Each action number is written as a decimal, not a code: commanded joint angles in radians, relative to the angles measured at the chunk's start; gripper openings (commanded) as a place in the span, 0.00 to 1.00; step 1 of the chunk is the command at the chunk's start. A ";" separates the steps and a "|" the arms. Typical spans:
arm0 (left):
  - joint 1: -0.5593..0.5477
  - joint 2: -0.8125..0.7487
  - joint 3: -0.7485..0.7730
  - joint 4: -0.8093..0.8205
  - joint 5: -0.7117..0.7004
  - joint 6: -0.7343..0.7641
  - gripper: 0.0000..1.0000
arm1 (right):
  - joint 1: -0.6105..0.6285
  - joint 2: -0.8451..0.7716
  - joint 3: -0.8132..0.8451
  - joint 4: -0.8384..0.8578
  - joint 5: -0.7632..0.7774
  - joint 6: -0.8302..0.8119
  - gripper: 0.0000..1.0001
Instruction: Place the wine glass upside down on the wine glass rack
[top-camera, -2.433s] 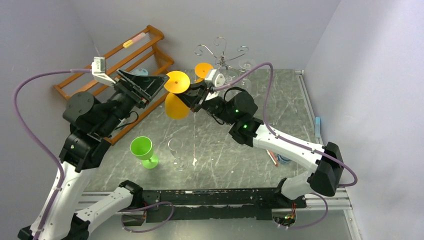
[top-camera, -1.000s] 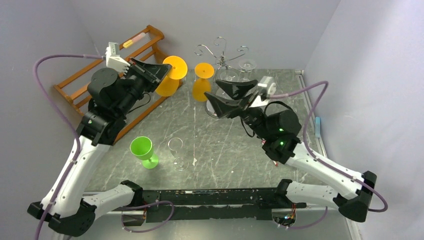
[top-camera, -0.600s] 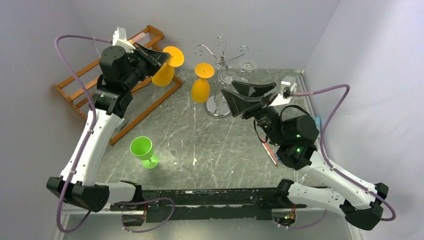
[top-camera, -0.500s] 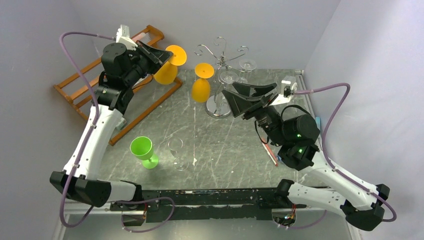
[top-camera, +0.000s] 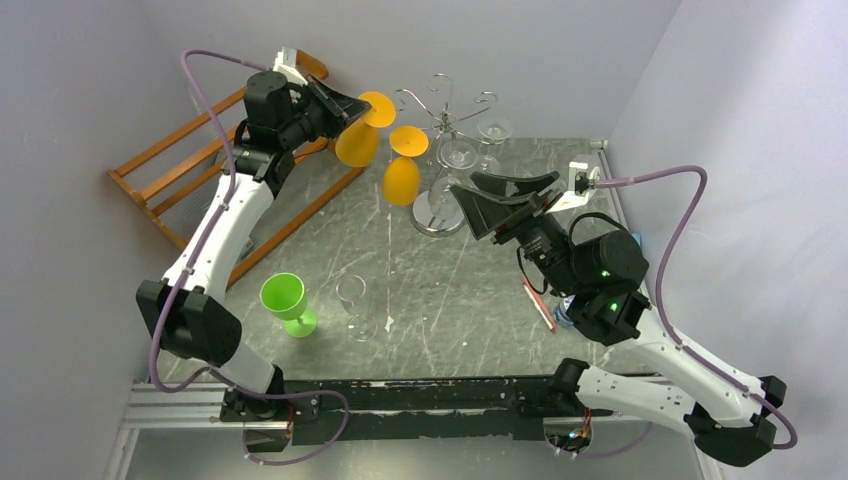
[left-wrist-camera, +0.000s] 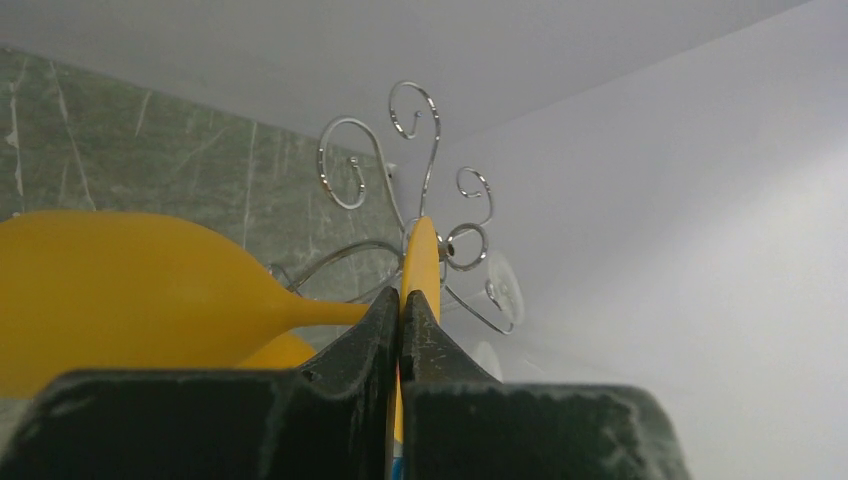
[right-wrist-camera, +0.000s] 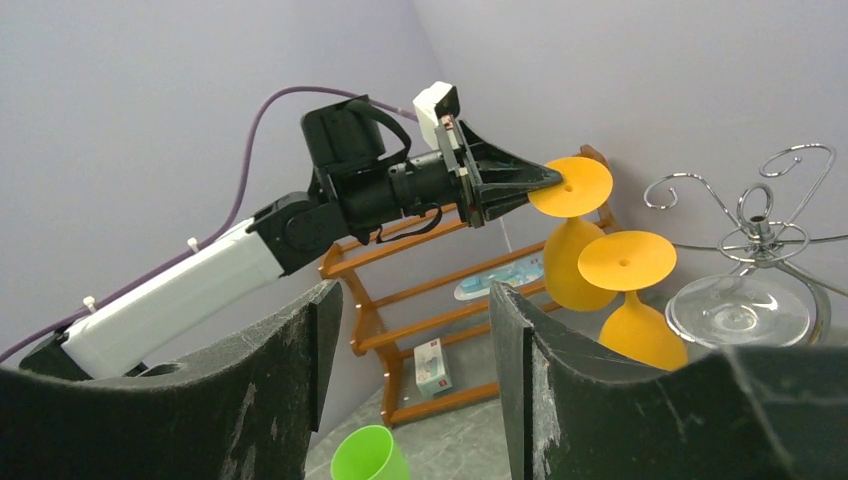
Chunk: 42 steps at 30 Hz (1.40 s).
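Note:
My left gripper is shut on the flat foot of an orange wine glass. The glass hangs tilted, bowl down and to the left, just left of the silver wine glass rack. In the left wrist view the foot stands edge-on between the fingertips, close before the rack's scroll arms. A second orange glass and two clear glasses hang upside down on the rack. My right gripper stands open and holds nothing, right of the rack's disc base.
An orange wooden slatted rack leans at the back left. A green glass and a clear glass stand upright near the front. A red pen lies under my right arm. Walls close in on the left, back and right.
My left arm has stretched farther and to the right, carrying the orange glass towards the wire rack. The right arm let go earlier, drew back to the right, and now barely moves.

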 joint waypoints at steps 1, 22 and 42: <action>0.009 0.017 0.026 0.067 0.015 0.005 0.05 | -0.001 -0.019 0.020 -0.036 -0.004 0.000 0.59; -0.039 0.264 0.209 0.139 0.176 -0.153 0.05 | -0.001 -0.041 -0.004 -0.036 -0.018 -0.016 0.59; -0.037 0.411 0.326 0.249 0.129 -0.185 0.05 | -0.002 -0.058 -0.023 -0.033 -0.011 -0.016 0.59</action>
